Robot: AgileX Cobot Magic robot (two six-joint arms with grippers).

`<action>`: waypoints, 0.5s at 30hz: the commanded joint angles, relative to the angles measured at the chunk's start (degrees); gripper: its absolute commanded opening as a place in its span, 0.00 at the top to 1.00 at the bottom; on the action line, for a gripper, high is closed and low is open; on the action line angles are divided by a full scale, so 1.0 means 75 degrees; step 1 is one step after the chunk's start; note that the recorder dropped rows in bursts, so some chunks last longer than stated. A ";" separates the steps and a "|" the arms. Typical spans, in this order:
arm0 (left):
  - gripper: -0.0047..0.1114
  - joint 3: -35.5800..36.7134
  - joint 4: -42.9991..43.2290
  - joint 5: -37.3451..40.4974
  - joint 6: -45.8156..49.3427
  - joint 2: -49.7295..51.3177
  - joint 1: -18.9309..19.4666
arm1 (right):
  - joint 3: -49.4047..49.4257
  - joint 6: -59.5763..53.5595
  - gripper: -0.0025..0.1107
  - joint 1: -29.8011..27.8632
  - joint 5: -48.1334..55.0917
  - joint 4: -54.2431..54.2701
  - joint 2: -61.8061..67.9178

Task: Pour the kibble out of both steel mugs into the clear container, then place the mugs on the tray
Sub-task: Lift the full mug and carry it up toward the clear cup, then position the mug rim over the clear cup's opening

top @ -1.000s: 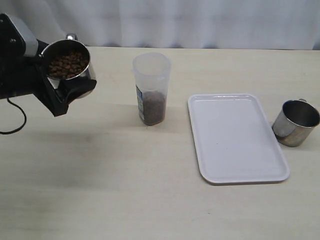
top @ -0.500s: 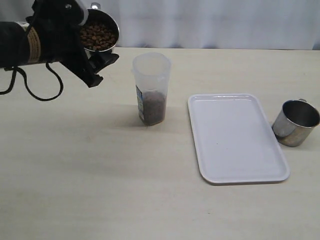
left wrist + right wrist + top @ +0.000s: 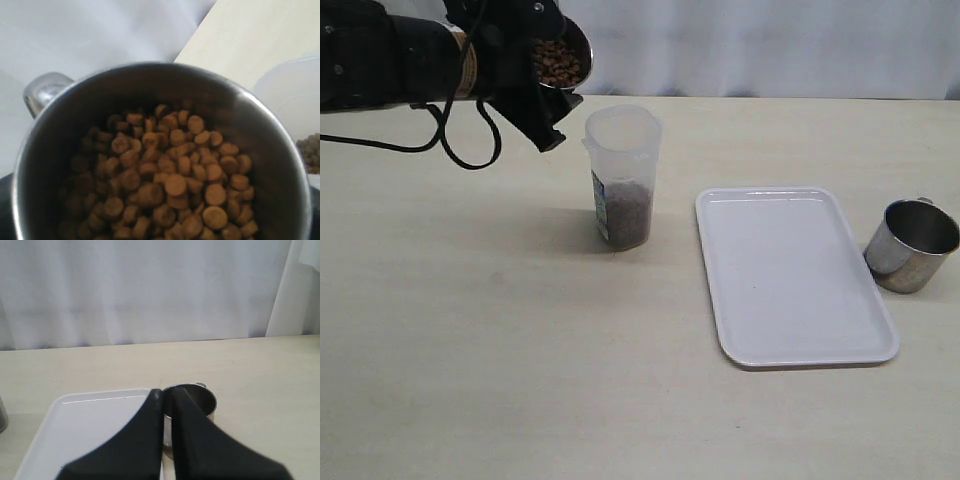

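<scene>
My left gripper (image 3: 542,98) is shut on a steel mug (image 3: 567,58) and holds it in the air, tilted toward the clear container (image 3: 623,150), just up and left of its rim. Kibble (image 3: 170,185) fills that mug (image 3: 150,75), and none is falling. The container holds a layer of kibble (image 3: 626,215) at its bottom. The second steel mug (image 3: 910,245) stands empty and upright on the table, right of the white tray (image 3: 790,275). My right gripper (image 3: 167,395) is shut on nothing, back from that mug (image 3: 202,400), and is out of the exterior view.
A black cable (image 3: 460,150) loops down from the left arm over the table's back left. A white curtain (image 3: 770,45) hangs behind the table's far edge. The tray (image 3: 95,425) lies bare.
The left arm has lifted the full mug and carried it right, from the far left up to beside the container's rim, tilting it more. The right gripper and second mug have not moved.
</scene>
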 commanded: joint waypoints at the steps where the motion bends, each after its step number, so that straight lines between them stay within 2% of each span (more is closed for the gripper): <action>1: 0.96 -0.0211 0.0040 0.0109 0.0307 0.0091 -0.0080 | 0.0008 -0.0005 0.94 0.0020 -0.0064 -0.0048 -0.0029; 9: 0.96 -0.0546 0.0985 0.1597 0.0613 0.0121 -0.0963 | 0.0008 -0.0005 0.94 0.0020 -0.0064 -0.0048 -0.0029; 15: 0.96 -0.0593 0.1280 0.1843 0.0648 0.0358 -0.1001 | 0.0008 -0.0005 0.94 0.0020 -0.0064 -0.0048 -0.0029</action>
